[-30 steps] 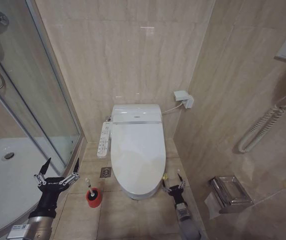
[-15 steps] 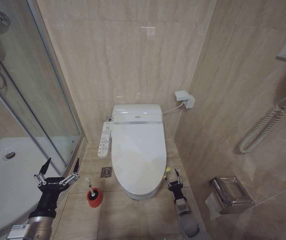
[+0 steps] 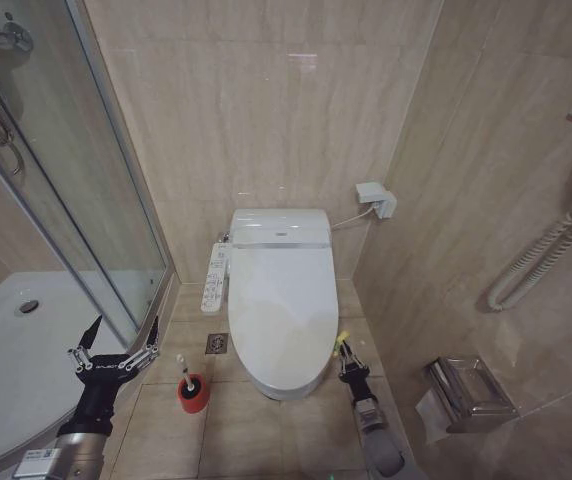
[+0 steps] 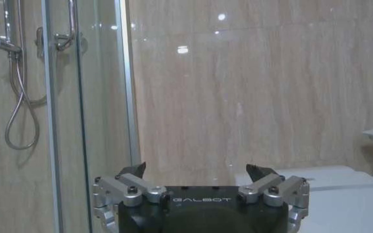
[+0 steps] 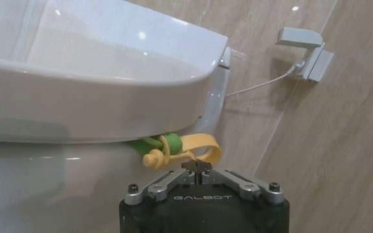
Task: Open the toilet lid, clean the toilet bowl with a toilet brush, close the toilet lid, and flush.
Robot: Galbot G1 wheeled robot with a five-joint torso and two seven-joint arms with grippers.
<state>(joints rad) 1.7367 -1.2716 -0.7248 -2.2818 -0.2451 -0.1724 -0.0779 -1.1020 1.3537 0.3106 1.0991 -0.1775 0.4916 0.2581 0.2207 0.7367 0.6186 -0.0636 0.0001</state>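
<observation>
The left gripper [image 3: 114, 342] is hovering with its fingers [image 4: 132, 171] spread wide and pointing up, its arm rising from the lower left. The right gripper [image 3: 346, 356] is reaching forward on a low, outstretched arm, its fingertips [image 5: 198, 167] nearly closed on the yellow tag at the toilet lid's edge.

1. Your toilet bowl [image 3: 278, 385] stands against the back wall, with the toilet lid [image 3: 279, 305] down on it.
2. The toilet brush [image 3: 180, 366] stands in its holder [image 3: 193, 393] on the floor, left of the bowl's front.
3. Your left gripper [image 3: 117, 340] hovers left of that holder, beside the shower glass [image 3: 76, 200].
4. Your right gripper [image 3: 345, 355] sits at the lid's right edge, on the tag [image 5: 180, 149].
</observation>
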